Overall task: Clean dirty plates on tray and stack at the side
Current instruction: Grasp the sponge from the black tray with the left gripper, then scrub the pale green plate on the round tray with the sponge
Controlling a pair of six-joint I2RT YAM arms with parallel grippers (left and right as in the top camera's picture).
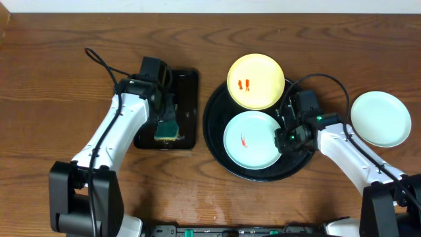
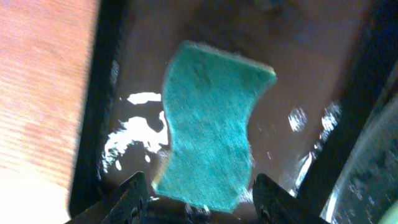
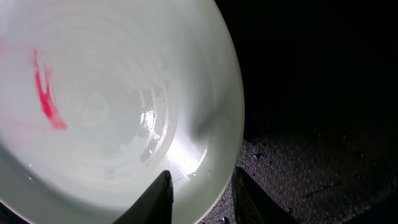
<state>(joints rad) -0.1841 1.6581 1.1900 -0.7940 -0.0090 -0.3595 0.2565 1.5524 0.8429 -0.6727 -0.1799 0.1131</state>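
Right gripper [image 3: 202,180] astride a plate's edge on the round tray [image 1: 213,122]; left gripper [image 2: 202,190] over a green sponge [image 2: 211,124].

The right gripper stood part-open across the right rim of the smeared mint plate [image 1: 252,139], one finger over the dish, the other outside above the tray floor, not clamped; that plate lay inside the round tray, toward its near side; the yellow plate [image 1: 256,81] overlapped the tray's far rim; the second mint plate [image 1: 380,118] sat on the table [image 1: 66,79], well right of the tray; left of the tray, across a narrow strip of wood, the left gripper hung open astride the sponge's end in the rectangular tray [image 1: 187,85].
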